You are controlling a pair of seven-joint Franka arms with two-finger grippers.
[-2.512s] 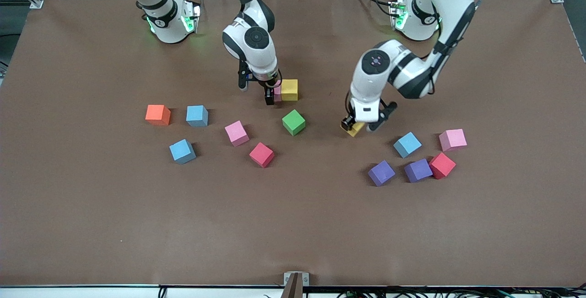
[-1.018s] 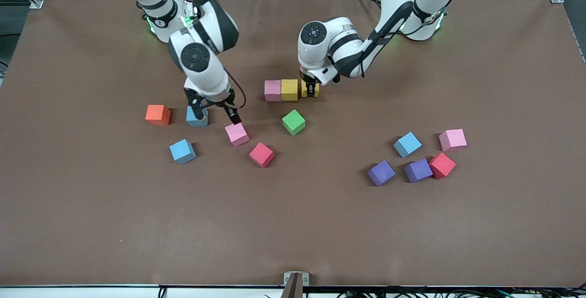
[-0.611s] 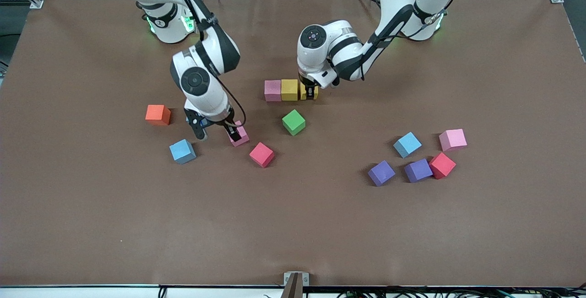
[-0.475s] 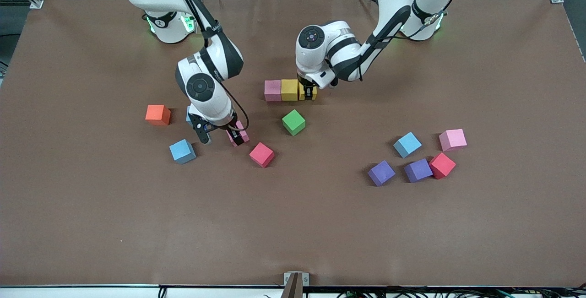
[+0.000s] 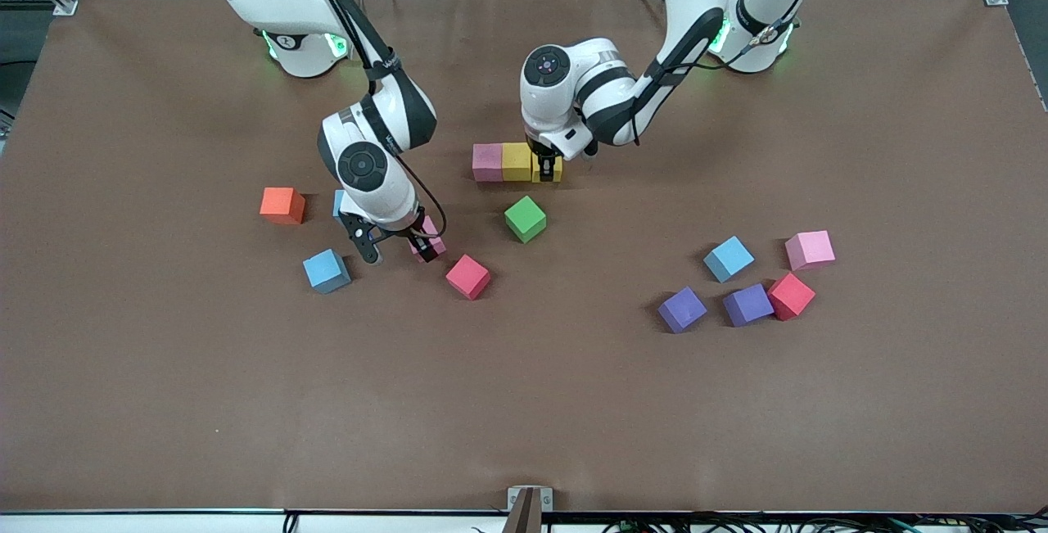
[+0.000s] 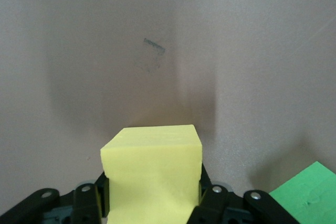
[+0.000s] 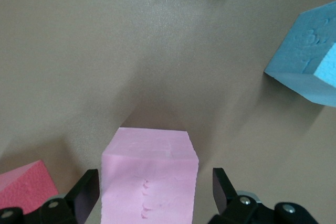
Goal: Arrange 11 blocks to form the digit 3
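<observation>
While the left gripper (image 5: pixel 547 167) clamps a yellow block (image 6: pixel 152 174) at the end of the pink-yellow row (image 5: pixel 502 162), the right gripper (image 5: pixel 399 246) straddles a pink block (image 7: pixel 149 179), fingers spread; next, release yellow beside the row, then close on pink.

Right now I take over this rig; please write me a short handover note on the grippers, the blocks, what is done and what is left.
Left gripper: shut on the second yellow block, setting it beside the pink block and yellow block.
Right gripper: open, straddling the loose pink block, not gripping.
Done: first bar nearly complete, three blocks in a row.
Left: release the yellow, then place eight more. Green block lies nearer the camera than the row; the others are scattered toward both ends.
</observation>
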